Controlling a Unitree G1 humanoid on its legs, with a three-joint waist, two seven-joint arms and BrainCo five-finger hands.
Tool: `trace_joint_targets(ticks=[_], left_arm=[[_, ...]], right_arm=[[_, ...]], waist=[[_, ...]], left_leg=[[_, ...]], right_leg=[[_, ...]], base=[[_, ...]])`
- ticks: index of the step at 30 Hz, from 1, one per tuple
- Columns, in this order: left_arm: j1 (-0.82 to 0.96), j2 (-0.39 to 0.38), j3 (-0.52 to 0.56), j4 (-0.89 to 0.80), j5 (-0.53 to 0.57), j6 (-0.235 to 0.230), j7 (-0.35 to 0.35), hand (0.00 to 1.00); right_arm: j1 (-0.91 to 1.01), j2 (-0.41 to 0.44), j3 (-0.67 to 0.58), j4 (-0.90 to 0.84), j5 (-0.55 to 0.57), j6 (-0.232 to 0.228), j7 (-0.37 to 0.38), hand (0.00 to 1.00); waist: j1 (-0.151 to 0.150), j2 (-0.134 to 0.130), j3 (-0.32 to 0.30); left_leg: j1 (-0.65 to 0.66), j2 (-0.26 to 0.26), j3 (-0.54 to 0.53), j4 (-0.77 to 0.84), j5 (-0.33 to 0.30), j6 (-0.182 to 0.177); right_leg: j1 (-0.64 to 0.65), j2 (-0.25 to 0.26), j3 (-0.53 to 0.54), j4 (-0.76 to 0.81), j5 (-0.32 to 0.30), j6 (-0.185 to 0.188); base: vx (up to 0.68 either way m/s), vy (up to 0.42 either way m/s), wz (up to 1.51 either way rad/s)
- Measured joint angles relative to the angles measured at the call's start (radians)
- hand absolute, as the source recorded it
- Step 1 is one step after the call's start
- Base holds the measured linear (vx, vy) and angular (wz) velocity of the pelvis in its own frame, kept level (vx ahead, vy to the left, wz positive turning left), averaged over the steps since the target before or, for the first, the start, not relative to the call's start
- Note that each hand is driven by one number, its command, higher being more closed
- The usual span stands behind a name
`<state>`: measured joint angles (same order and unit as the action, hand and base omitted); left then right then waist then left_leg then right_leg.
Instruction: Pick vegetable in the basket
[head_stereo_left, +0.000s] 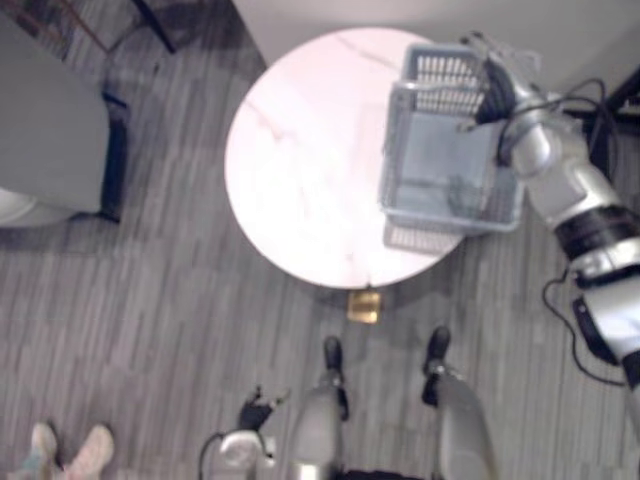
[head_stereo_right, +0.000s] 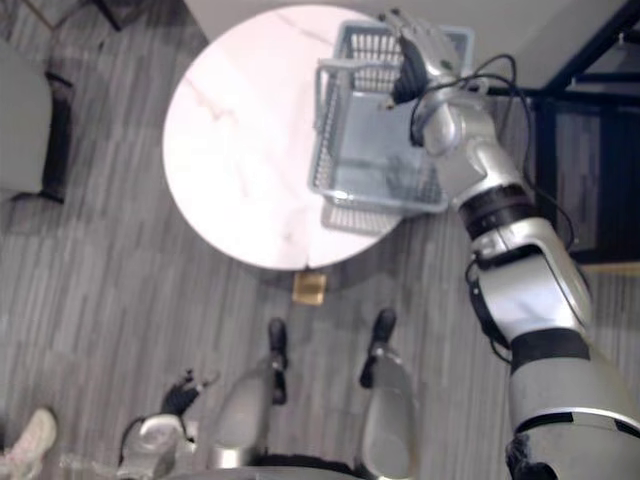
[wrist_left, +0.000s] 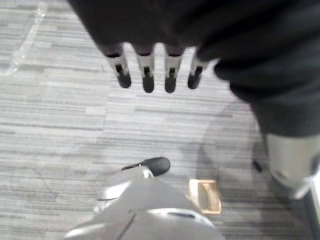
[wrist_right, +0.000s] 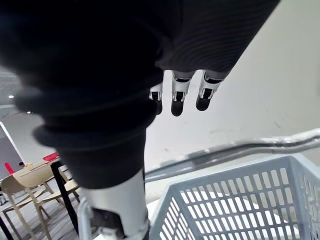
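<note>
Robot's right hand (head_stereo_left: 497, 88) hovers, fingers loose and empty, over the basket (head_stereo_left: 402, 150) on a round table (head_stereo_left: 290, 170). Whether a vegetable lies inside is too blurred to tell, and picking looks unstarted. The left hand (wrist_left: 147, 80) hangs slack, well apart from the basket.

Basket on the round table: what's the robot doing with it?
The robot is reaching its right hand over the far end of the grey plastic basket on the round white table. The fingers are straight, just above the handle, not gripping it. The left hand hangs open beside the robot's leg. I can't tell what's inside the basket.
</note>
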<state>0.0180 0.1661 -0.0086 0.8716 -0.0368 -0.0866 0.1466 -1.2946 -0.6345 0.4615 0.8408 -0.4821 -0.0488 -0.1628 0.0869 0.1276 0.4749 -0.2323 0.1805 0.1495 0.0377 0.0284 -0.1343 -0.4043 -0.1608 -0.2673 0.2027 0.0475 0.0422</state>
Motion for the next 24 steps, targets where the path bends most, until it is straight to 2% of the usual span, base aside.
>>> trace_joint_targets(ticks=[3, 7, 11, 13, 17, 21, 22, 24], left_arm=[[-0.067, 0.015, -0.041, 0.01, -0.001, -0.003, 0.003, 0.0], [-0.169, 0.035, -0.085, 0.031, -0.039, -0.035, 0.005, 0.0], [-0.21, 0.035, -0.125, 0.038, -0.078, -0.038, 0.003, 0.0], [-0.22, 0.033, -0.139, 0.027, -0.079, -0.045, 0.001, 0.0], [-0.216, 0.013, -0.14, -0.002, -0.112, -0.046, -0.005, 0.0], [-0.182, -0.016, -0.141, -0.035, -0.115, -0.043, -0.018, 0.0], [-0.172, -0.017, -0.141, -0.04, -0.114, -0.041, -0.019, 0.0], [-0.128, -0.014, -0.14, -0.059, -0.106, -0.036, -0.027, 0.0]], right_arm=[[-0.064, -0.041, 0.021, 0.083, 0.001, 0.001, -0.007, 1.0], [-0.174, -0.139, 0.027, 0.161, -0.001, 0.001, -0.061, 1.0], [-0.217, -0.19, 0.028, 0.198, 0.0, 0.001, -0.092, 1.0], [-0.224, -0.224, 0.027, 0.201, 0.001, 0.006, -0.098, 1.0], [-0.206, -0.265, 0.014, 0.195, 0.014, 0.016, -0.11, 1.0], [-0.032, -0.265, -0.083, 0.18, 0.03, 0.032, -0.098, 1.0], [0.006, -0.256, -0.112, 0.174, 0.031, 0.035, -0.093, 1.0], [0.157, -0.212, -0.218, 0.131, 0.056, 0.041, -0.079, 1.0]], waist=[[0.008, 0.025, 0.012], [0.033, 0.062, 0.026], [0.042, 0.066, 0.026], [0.056, 0.068, 0.025], [0.05, 0.07, 0.023], [0.045, 0.068, 0.023], [0.04, 0.067, 0.024], [0.002, 0.055, 0.023]], left_leg=[[-0.066, -0.001, -0.035, -0.002, 0.021, 0.0], [-0.167, -0.008, -0.078, -0.042, 0.075, 0.0], [-0.212, -0.018, -0.105, -0.057, 0.099, 0.003], [-0.228, -0.025, -0.11, -0.06, 0.103, 0.007], [-0.225, -0.054, -0.128, -0.091, 0.133, 0.018], [-0.114, -0.063, -0.139, -0.126, 0.147, 0.017], [-0.09, -0.063, -0.14, -0.132, 0.147, 0.017], [-0.012, -0.064, -0.142, -0.132, 0.14, 0.015]], right_leg=[[-0.038, -0.003, -0.03, -0.015, 0.016, -0.006], [-0.12, -0.007, -0.065, -0.035, 0.042, -0.012], [-0.158, -0.018, -0.085, -0.037, 0.051, -0.011], [-0.178, -0.029, -0.087, -0.024, 0.05, -0.01], [-0.203, -0.073, -0.098, 0.044, 0.026, 0.0], [-0.107, -0.09, -0.1, 0.078, -0.006, 0.012], [-0.084, -0.09, -0.101, 0.076, -0.009, 0.015], [0.01, -0.085, -0.098, 0.051, -0.011, 0.018]], base=[[-0.03, -0.012, 0.32], [-0.05, -0.021, 0.25], [-0.03, -0.006, 0.21], [-0.04, 0.002, 0.14], [-0.03, 0.002, 0.22], [0.02, -0.024, 0.19], [0.05, -0.026, 0.1], [0.04, -0.008, 0.02]])
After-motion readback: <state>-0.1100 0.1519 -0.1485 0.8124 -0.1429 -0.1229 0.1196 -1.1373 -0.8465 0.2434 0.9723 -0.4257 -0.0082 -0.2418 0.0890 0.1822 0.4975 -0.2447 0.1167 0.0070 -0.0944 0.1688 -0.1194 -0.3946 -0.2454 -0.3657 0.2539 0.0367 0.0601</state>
